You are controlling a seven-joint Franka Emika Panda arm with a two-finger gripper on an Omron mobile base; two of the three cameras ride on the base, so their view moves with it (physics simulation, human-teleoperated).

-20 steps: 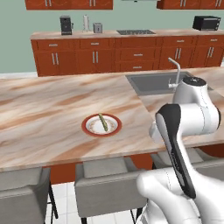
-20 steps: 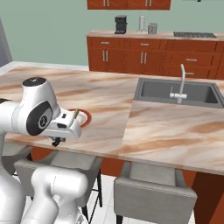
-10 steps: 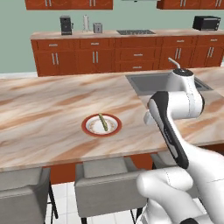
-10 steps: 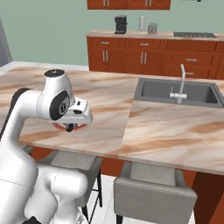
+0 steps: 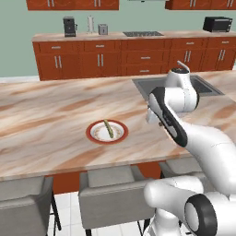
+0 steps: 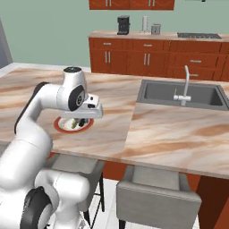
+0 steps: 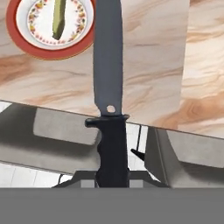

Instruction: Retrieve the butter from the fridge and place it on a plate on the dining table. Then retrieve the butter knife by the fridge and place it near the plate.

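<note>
The arm has swung in from the near edge of the tabletop, carrying the claw [image 6: 82,121] toward the plate. The claw is clenched on the butter knife [image 7: 108,74], blade pointing past the plate. The butter [image 5: 109,128] lies on the plate. Only setting the knife beside the plate seems left.

The dining table [image 5: 55,120] has a polished marbled stone top. The butter knife [image 7: 108,87] shows a matt grey blade and a ribbed black handle. The plate [image 7: 17,41] looks glazed, with a floral ring.
</note>
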